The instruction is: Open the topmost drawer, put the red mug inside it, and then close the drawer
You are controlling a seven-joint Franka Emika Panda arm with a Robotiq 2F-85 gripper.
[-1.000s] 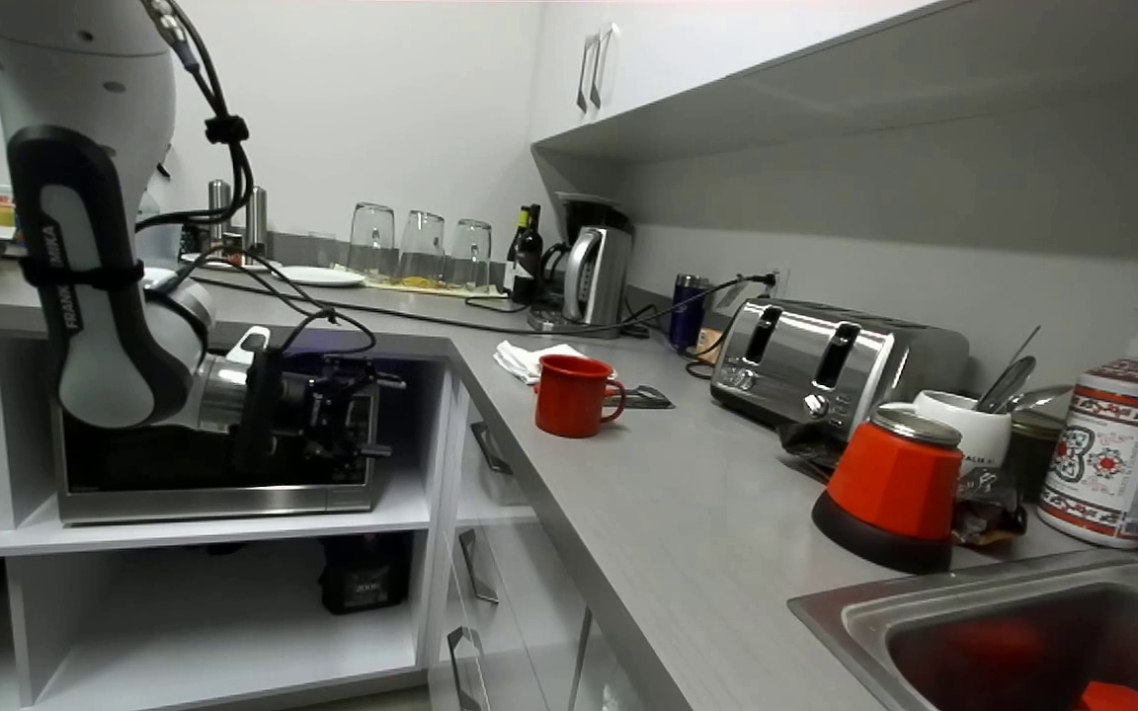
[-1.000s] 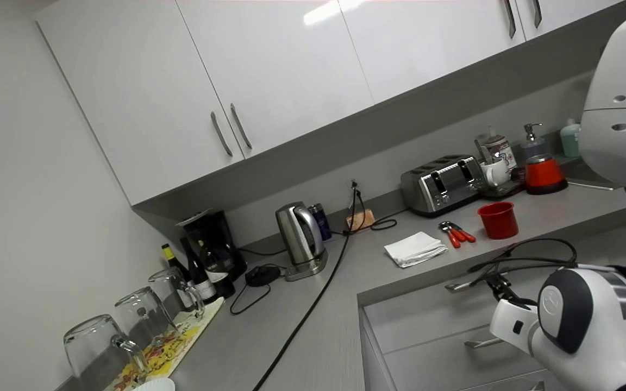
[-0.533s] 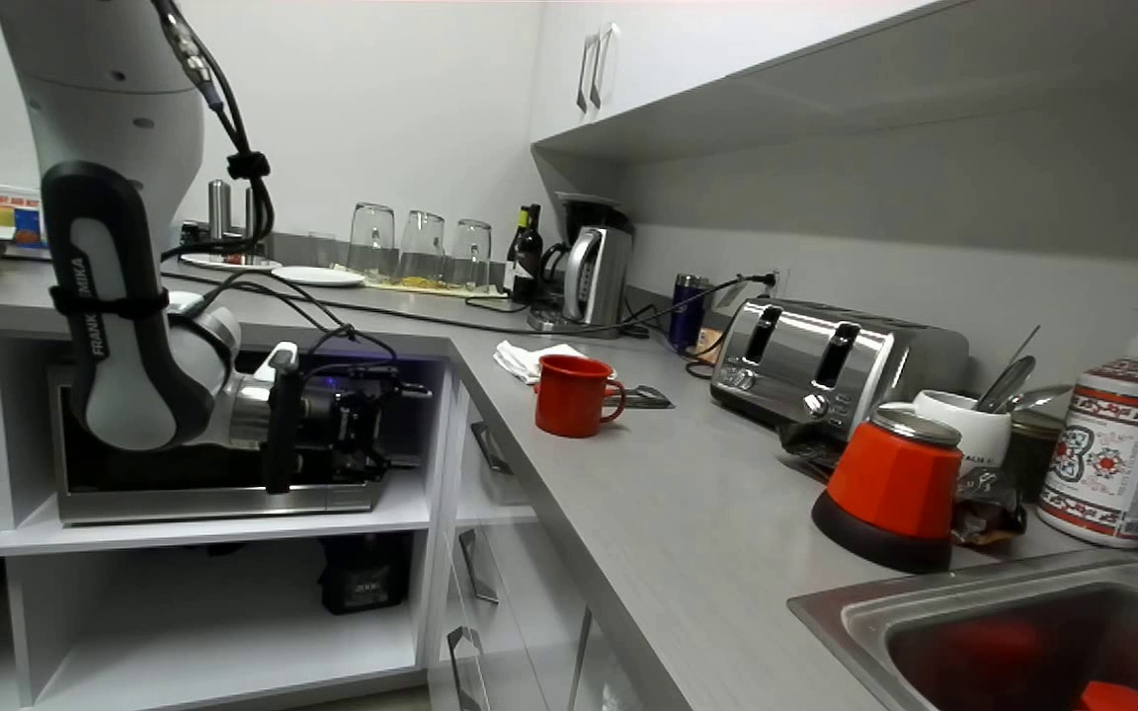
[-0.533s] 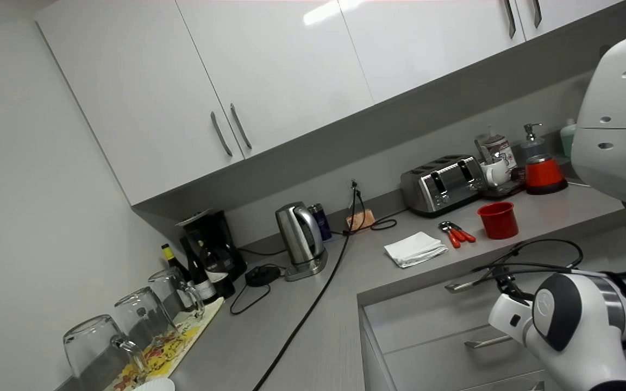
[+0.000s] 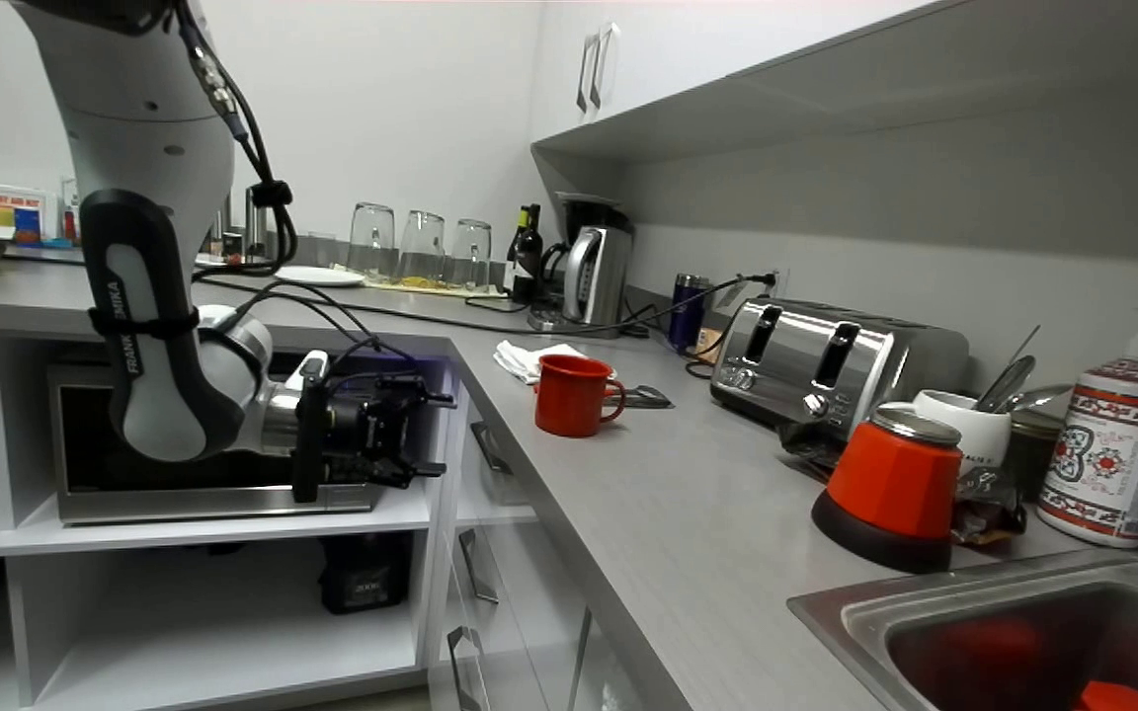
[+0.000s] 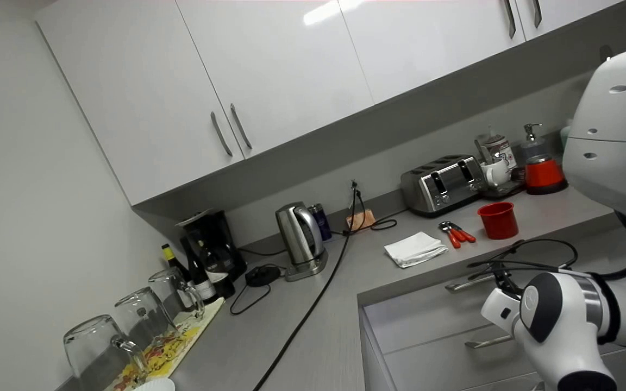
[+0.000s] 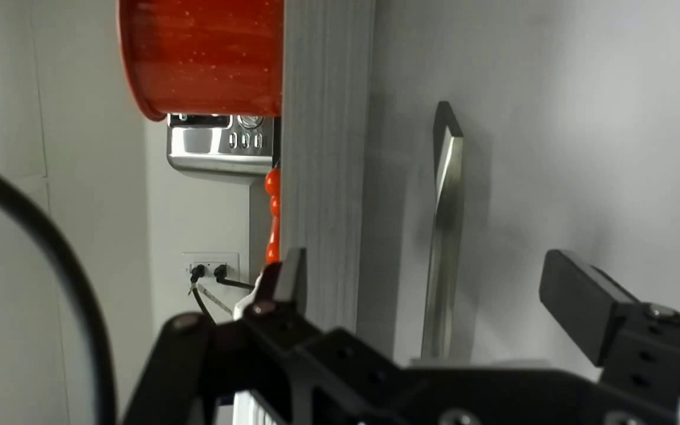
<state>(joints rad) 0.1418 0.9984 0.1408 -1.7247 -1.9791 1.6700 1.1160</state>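
A: Red mug [image 5: 569,397], position?

B: Upright on the counter [image 5: 688,553], near its front edge, loop [image 5: 623,400] out to the side. Seen in both exterior views; the wrist view catches part of the mug's wall.

A: Topmost drawer [image 7: 529,165]?

B: Directly under the counter. Looks closed. 1 metal handle [image 7: 447,236] on its front, a slim bar.

A: Gripper [image 7: 425,277]?

B: Lower than the counter top, out in front of it, aimed at the drawer. The 2 fingers [image 7: 579,295] stand wide apart. Wrist view: the metal handle shows in the gap between them. In an exterior view the fingertips [image 5: 439,400] look apart from that handle.

A: What else on the counter?

B: Between the mug and the counter's inner corner: red-handled tool [image 6: 464,235], then folded white cloth [image 6: 415,250]. Kettle [image 6: 294,233] near that corner. Toaster [image 6: 424,195] at the counter's rear. Orange-red pot [image 5: 890,489] toward its sink [image 5: 821,602] end.
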